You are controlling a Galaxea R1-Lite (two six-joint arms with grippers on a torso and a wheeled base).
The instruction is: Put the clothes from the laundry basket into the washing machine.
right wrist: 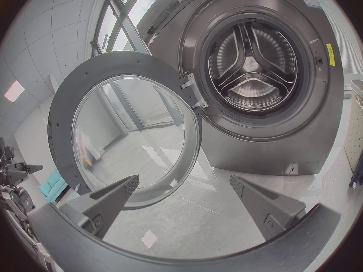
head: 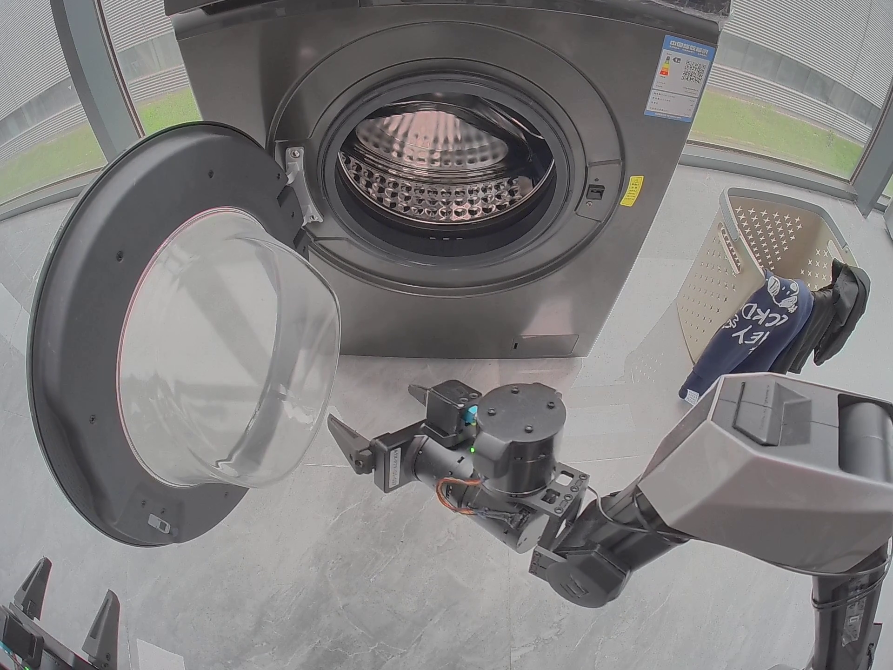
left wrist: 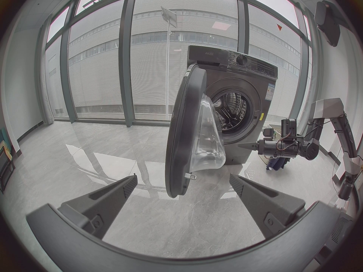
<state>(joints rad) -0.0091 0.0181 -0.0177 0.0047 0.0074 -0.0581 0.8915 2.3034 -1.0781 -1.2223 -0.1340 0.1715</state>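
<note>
Located the washing machine (head: 595,272) straight ahead, backed against the glazed wall (left wrist: 94,68). Found its door (head: 79,328) swung wide toward the robot's left, hinged at the left of the opening, with the clear bowl (head: 223,346) bulging toward the robot. Saw the drum (head: 437,165) exposed, showing bare perforated steel.

Located the laundry basket (head: 777,225) standing on the floor (head: 279,588) to the right of the machine, near it but apart. Recorded the clothes at the basket's near rim:
- navy garment (head: 758,332) with white lettering, hanging down the outside wall;
- black garment (head: 842,309), draped over the rim just beside the navy one and touching it.

Found the right gripper (head: 346,441) held low in front of the machine, below the drum opening and near the lower edge of the door bowl, pointing toward the robot's left. Confirmed its fingers (right wrist: 113,197) spread apart and empty in the right wrist view, with door and drum ahead of them. Noted it well apart from the basket and the clothes.

Found the left gripper (head: 70,602) at the lower left of the head view, below the door. Confirmed its fingers (left wrist: 102,197) spread apart and empty in the left wrist view, facing the door edge-on.
</note>
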